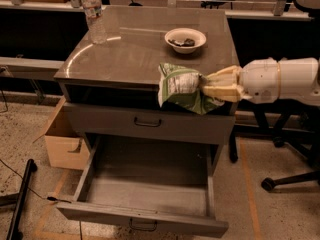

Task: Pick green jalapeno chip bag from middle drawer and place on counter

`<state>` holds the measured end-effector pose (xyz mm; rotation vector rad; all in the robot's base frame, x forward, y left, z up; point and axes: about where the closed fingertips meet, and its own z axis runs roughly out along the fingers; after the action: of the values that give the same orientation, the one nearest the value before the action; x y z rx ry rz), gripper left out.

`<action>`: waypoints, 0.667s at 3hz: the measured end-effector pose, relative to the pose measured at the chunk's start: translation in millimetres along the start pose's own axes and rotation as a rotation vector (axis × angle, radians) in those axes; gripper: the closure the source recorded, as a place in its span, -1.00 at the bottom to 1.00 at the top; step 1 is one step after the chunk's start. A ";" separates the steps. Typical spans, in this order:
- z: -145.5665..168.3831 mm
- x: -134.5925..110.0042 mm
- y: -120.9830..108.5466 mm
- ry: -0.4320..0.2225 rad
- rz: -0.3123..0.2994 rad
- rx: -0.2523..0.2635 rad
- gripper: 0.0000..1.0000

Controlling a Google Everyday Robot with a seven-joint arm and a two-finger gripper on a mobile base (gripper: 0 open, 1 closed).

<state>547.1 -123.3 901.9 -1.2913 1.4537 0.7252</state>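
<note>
The green jalapeno chip bag (181, 87), crumpled green and white, hangs in the air at the counter's front edge, right of centre. My gripper (206, 88) comes in from the right on a white arm and is shut on the bag's right end. The middle drawer (145, 184) is pulled fully open below and its inside is bare. The counter (135, 49) is the glossy grey-brown top of the cabinet.
A water bottle (94, 14) stands at the counter's back left. A white bowl (185, 39) with dark contents sits at the back right. A cardboard box (62, 139) stands left of the cabinet. Chair legs (285, 176) are on the floor at right.
</note>
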 end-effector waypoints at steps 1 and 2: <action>2.9 -16.0 -31.3 0.002 -0.014 0.004 1.00; 17.5 -23.1 -69.3 0.011 -0.036 0.011 1.00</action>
<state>616.1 -116.5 930.8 -1.3116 1.4379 0.6870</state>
